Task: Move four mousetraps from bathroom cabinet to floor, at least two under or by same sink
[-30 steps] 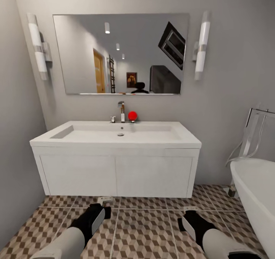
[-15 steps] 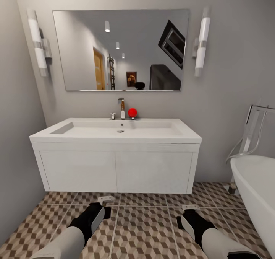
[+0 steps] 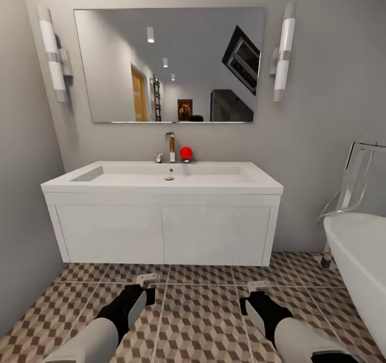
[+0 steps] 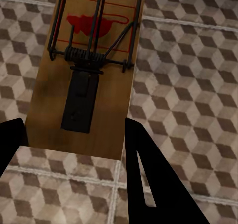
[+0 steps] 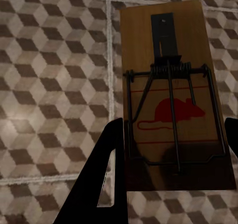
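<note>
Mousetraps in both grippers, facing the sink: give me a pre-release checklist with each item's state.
1. Left gripper clamps a mousetrap: ok.
2. Right gripper clamps the second mousetrap: ok.
3. Patterned bathroom floor lies under both traps: ok.
4. Sink straight ahead of both arms: ok.
5. Traps low enough to release without dropping: cannot tell.
6. Any other traps already placed: cannot tell.

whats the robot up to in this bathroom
The robot faces the white sink with both arms held low over the patterned floor. Each end effector grips a wooden mousetrap: the left end effector holds one mousetrap, and the right end effector holds another mousetrap. Both traps are above the tiles in front of the sink, not yet set down.
</note>
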Controlling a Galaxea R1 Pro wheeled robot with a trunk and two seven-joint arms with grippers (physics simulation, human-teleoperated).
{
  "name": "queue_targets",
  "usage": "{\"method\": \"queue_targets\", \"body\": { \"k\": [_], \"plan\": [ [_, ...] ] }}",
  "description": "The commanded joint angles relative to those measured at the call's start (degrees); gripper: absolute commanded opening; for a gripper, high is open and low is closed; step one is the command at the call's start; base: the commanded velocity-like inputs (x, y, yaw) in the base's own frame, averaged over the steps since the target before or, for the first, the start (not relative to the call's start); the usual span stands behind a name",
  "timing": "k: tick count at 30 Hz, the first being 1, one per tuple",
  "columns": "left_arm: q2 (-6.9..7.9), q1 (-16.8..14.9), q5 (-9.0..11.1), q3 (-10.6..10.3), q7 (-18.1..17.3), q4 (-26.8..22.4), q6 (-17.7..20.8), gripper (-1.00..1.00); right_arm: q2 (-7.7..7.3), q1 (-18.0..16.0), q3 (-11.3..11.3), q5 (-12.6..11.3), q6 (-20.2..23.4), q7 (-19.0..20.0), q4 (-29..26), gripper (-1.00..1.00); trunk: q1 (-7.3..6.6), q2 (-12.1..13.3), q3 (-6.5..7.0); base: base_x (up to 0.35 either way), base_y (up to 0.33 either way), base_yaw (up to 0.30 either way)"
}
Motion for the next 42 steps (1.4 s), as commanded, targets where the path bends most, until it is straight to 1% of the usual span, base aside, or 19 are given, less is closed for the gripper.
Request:
{"method": "queue_targets", "body": {
  "k": [1,10,14,18,21,42],
  "plan": [
    [-0.06,-0.01,0.17,0.28,0.16,-0.12,0.24,-1.0,0.15,-0.04,0.17,0.17,0.36,-0.16,-0.15,-1.0,0.21,-0.44,-0.25,0.0,0.0,0.0],
    [-0.08,-0.01,0.01,-0.1,0.09,-0.12,-0.13,-1.0,1.28,-0.91,0.17,0.1,-1.51,-0.16,-0.43,-1.0,2.19,-4.05,-1.87,0.0,0.0,0.0],
    [-0.09,-0.01,0.04,0.11,0.08,-0.12,-0.21,-1.0,1.39,-0.99,0.19,0.08,-1.69,-0.21,-0.37,-1.0,3.07,-5.66,-2.58,0.0,0.0,0.0],
    [-0.15,-0.01,-0.01,0.3,0.07,-0.18,-0.25,-1.0,1.02,-1.03,0.25,0.14,-1.63,-0.24,-0.36,-1.0,3.95,-7.26,-3.3,0.0,0.0,0.0],
    [-0.1,-0.01,0.05,0.25,0.07,-0.2,-0.26,-1.0,1.2,-1.01,0.2,0.16,-1.59,-0.28,-0.36,-1.0,4.61,-8.47,-3.84,0.0,0.0,0.0],
    [-0.2,-0.01,-0.05,0.37,-0.19,-0.3,-0.23,-1.0,0.97,-1.04,0.17,0.12,-1.4,-0.34,-0.36,-1.0,5.15,-8.75,-8.49,0.0,0.0,0.0]
  ]
}}
